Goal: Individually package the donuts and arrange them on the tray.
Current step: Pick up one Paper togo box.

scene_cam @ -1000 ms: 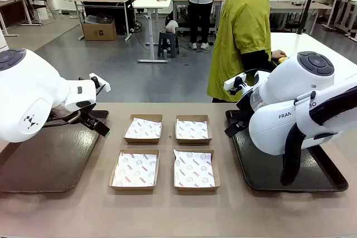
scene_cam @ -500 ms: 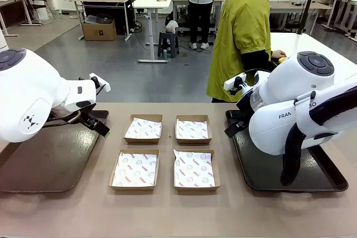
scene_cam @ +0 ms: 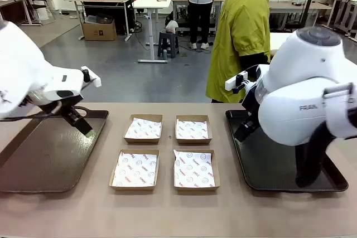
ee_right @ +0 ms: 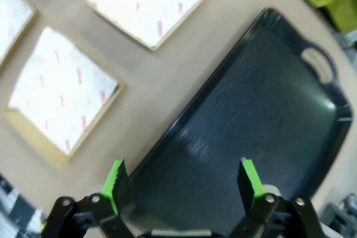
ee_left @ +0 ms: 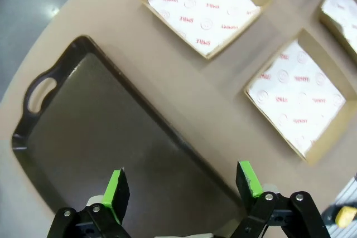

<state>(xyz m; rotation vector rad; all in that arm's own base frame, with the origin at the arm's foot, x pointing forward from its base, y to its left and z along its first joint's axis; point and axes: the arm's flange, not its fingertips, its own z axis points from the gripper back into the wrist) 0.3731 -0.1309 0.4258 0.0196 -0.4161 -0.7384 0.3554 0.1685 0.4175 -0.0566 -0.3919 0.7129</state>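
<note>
The donuts are out of view. My left gripper (scene_cam: 83,128) hangs open over the dark brown tray (scene_cam: 44,165) at the table's left. In the left wrist view its green fingertips (ee_left: 119,183) are wide apart above that tray (ee_left: 83,132), with nothing between them. Over the black tray (scene_cam: 273,176) on the right, my right gripper (scene_cam: 242,133) is also open. The right wrist view shows the gripper (ee_right: 181,179) holding nothing above this tray (ee_right: 268,104).
Four shallow cardboard boxes lined with printed white paper lie in a square mid-table, among them a far left box (scene_cam: 143,128) and a near right box (scene_cam: 195,169). A person in a yellow-green jacket (scene_cam: 240,32) stands at the far edge, turned toward a side table.
Both arms have lifted. The left arm has swung up and toward the left, and the right arm's body now stands higher. Both grippers remain open.
</note>
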